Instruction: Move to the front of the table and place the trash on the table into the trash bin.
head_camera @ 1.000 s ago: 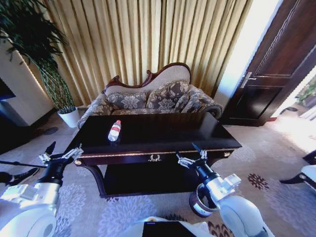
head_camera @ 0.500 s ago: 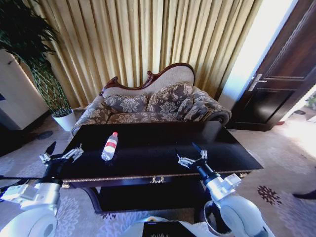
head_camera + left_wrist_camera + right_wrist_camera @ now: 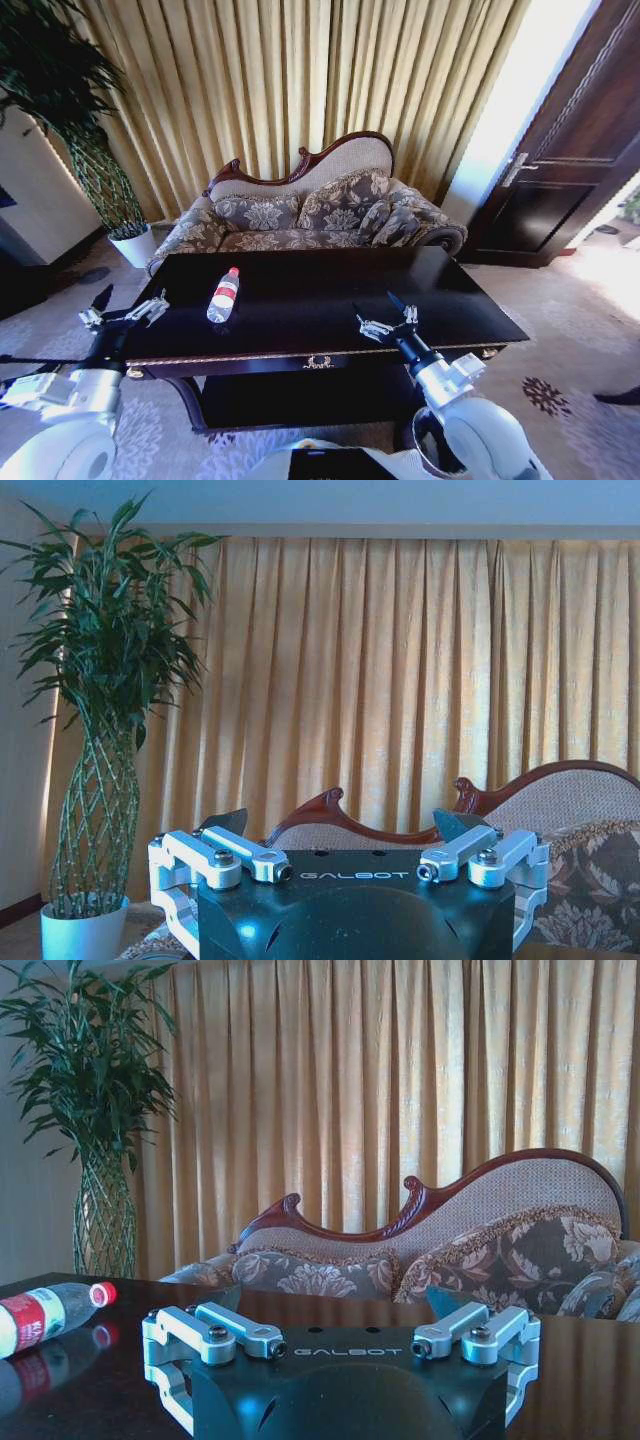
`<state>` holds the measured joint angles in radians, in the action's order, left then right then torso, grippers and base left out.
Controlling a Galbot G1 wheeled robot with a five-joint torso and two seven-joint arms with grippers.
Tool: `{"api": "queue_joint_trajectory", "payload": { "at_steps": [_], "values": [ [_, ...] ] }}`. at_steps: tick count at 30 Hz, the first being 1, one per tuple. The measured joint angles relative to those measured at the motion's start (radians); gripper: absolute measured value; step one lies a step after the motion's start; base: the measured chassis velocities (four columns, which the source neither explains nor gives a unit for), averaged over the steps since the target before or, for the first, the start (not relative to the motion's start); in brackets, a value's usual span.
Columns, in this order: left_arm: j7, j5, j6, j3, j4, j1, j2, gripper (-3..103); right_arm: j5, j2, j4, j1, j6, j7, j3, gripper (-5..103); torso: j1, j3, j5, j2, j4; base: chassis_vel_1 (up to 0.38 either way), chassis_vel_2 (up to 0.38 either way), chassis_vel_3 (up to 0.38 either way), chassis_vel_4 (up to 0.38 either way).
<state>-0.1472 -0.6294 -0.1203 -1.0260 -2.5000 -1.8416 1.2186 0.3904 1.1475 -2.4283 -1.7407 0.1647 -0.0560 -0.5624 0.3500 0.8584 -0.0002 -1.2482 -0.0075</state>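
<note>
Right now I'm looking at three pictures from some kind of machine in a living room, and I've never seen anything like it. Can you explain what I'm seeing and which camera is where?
This is a wheeled robot with two arms. The wide picture comes from a camera on its head, looking down at a dark table. The other two come from cameras on its wrists, each looking out past its own metal fingers.

The left end effector hangs at the table's left end, and the right end effector is over the table's front right part. Both are open and hold nothing.

On the table lies a plastic bottle with a red cap, on its side. The right wrist picture shows it too, resting on the glossy top. A trash bin stands on the floor by the robot's right arm, mostly hidden. Behind the table are a sofa, curtains and a potted plant.
</note>
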Motion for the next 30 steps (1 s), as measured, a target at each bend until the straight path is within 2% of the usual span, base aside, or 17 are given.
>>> {"api": "queue_joint_trajectory", "payload": {
  "at_steps": [4,7,10,11,13,15,16,18,19,20,22,23,24,25,26,28,30],
  "values": [
    [-0.018,-0.006,-0.007,0.001,0.0,0.005,-0.013,100,0.002,-0.003,-0.002,-0.001,0.002,0.001,-0.005,100,0.0,0.0,0.0,0.0,0.0001,0.0,0.0,0.0,0.0],
    [-0.076,-0.049,-0.055,0.003,0.0,0.019,-0.052,100,0.003,-0.003,-0.003,-0.006,0.002,0.002,-0.011,100,0.0,0.0,0.0,0.0,0.0,0.0,0.0,0.0,0.0],
    [-0.109,-0.071,-0.077,0.005,0.0,0.029,-0.08,100,0.003,0.0,-0.003,-0.009,0.002,0.002,-0.013,100,0.0,0.0,0.0,0.0,0.0,0.0,0.0,0.0,0.0],
    [-0.148,-0.11,-0.111,0.008,0.0,0.042,-0.118,100,0.003,0.005,0.0,-0.011,0.003,0.002,-0.014,100,0.0,0.0,-0.0001,0.0,0.0001,0.0,0.0,0.0,0.0],
    [-0.187,-0.169,-0.154,0.017,0.0,0.069,-0.174,100,0.003,0.009,0.006,-0.013,0.003,0.002,-0.015,100,0.0,0.0,-0.0001,0.0,0.0003,0.0,0.0,0.0,0.0],
    [-0.195,-0.192,-0.165,0.022,0.0,0.081,-0.198,100,0.003,0.01,0.007,-0.013,0.003,0.002,-0.015,100,0.0,0.0,0.0,0.0,-0.0001,0.0,0.0,0.0,0.0],
    [-0.208,-0.228,-0.183,0.04,0.001,0.115,-0.257,100,0.002,0.012,0.012,-0.013,0.003,0.002,-0.016,100,0.0,0.0,-0.0002,0.0,-0.0002,0.0,0.0,0.0,0.0],
    [-0.211,-0.259,-0.19,0.054,0.014,0.155,-0.318,100,0.0,0.014,0.015,-0.013,0.003,0.002,-0.017,100,0.0,0.0,-0.0001,0.0,-0.0002,0.0,0.0,0.0,0.0],
    [-0.211,-0.259,-0.19,0.054,0.014,0.155,-0.318,100,0.0,0.014,0.015,-0.013,0.003,0.002,-0.017,100,0.0,0.0,-0.0001,0.0,-0.0002,0.0,0.0,0.0,0.0],
    [-0.211,-0.293,-0.196,0.06,0.026,0.181,-0.354,100,-0.001,0.017,0.017,-0.013,0.003,0.003,-0.02,100,0.0,0.0,0.0,0.0,-0.0003,0.0,0.0,0.0,0.0],
    [-0.211,-0.323,-0.202,0.066,0.035,0.199,-0.378,100,-0.001,0.018,0.018,-0.013,0.003,0.003,-0.021,100,0.0,0.0,-0.0001,0.0,-0.0001,0.0,0.0,0.0,0.0],
    [-0.221,-0.396,-0.24,0.08,0.051,0.236,-0.433,100,-0.006,0.026,0.022,-0.012,0.003,0.003,-0.022,100,0.0,0.0,0.0,0.0,-0.0001,0.0,0.0,0.0,0.0],
    [-0.243,-0.442,-0.29,0.085,0.052,0.255,-0.461,100,-0.01,0.03,0.027,-0.012,0.004,0.003,-0.021,100,0.0,0.0,-0.0002,0.0,0.0001,0.0,0.0,0.0,0.0],
    [-0.261,-0.474,-0.322,0.089,0.052,0.265,-0.477,100,-0.012,0.032,0.03,-0.012,0.004,0.003,-0.02,100,0.0,0.0,0.0,0.0,0.0,0.0,0.0,0.0,0.0],
    [-0.261,-0.474,-0.322,0.089,0.052,0.265,-0.477,100,-0.012,0.032,0.03,-0.012,0.004,0.003,-0.02,100,0.0,0.0,0.0,0.0,0.0,0.0,0.0,0.0,0.0],
    [-0.321,-0.576,-0.436,0.095,0.053,0.299,-0.523,100,-0.016,0.038,0.036,-0.011,0.004,0.003,-0.019,100,0.0,0.0,0.0,0.0,0.0,0.0,0.0,0.0,0.0],
    [-0.337,-0.611,-0.486,0.102,0.063,0.312,-0.547,100,-0.018,0.043,0.039,-0.011,0.004,0.003,-0.019,100,0.0,0.0,0.0,0.0,-0.0001,0.0,0.0,0.0,0.0]
  ]
}}
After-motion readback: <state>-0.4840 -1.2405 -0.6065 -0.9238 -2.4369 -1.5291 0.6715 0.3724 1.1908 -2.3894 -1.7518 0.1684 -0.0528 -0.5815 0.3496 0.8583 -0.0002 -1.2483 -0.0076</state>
